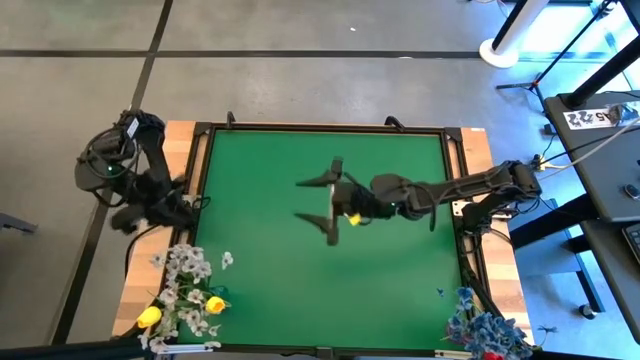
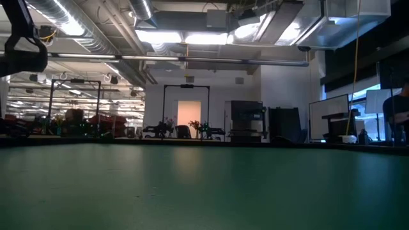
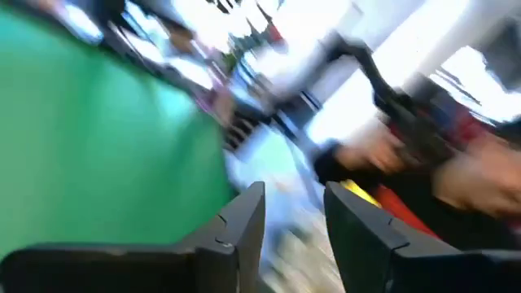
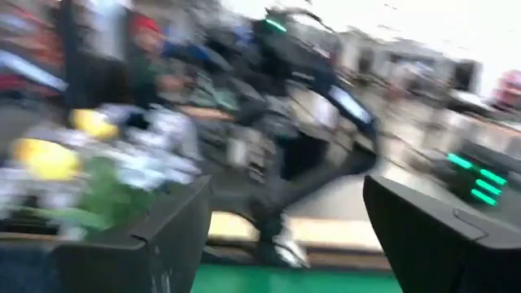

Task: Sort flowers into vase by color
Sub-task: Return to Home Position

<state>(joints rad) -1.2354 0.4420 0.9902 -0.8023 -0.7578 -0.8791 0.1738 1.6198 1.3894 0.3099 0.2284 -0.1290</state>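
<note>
In the high view a bunch of white sprays and yellow tulips (image 1: 185,290) stands at the table's near left corner. A bunch of pale blue sprays with a bit of red (image 1: 487,335) stands at the near right corner. What holds them is hidden under the blossoms. My right gripper (image 1: 305,200) hovers over the middle of the green mat, wide open and empty, fingers pointing toward the table's left; its wrist view (image 4: 285,195) shows the white and yellow flowers (image 4: 81,155) ahead. My left gripper (image 1: 185,205) moves quickly at the table's left edge, open by a narrow gap (image 3: 295,195), holding nothing.
The green mat (image 1: 260,260) lies inside a dark frame on a wooden table (image 1: 180,135). The left arm's base (image 1: 125,150) stands on the left edge, and cables and stands (image 1: 560,110) are beyond the right edge. A dark arm part (image 2: 19,45) hangs at the low view's upper left.
</note>
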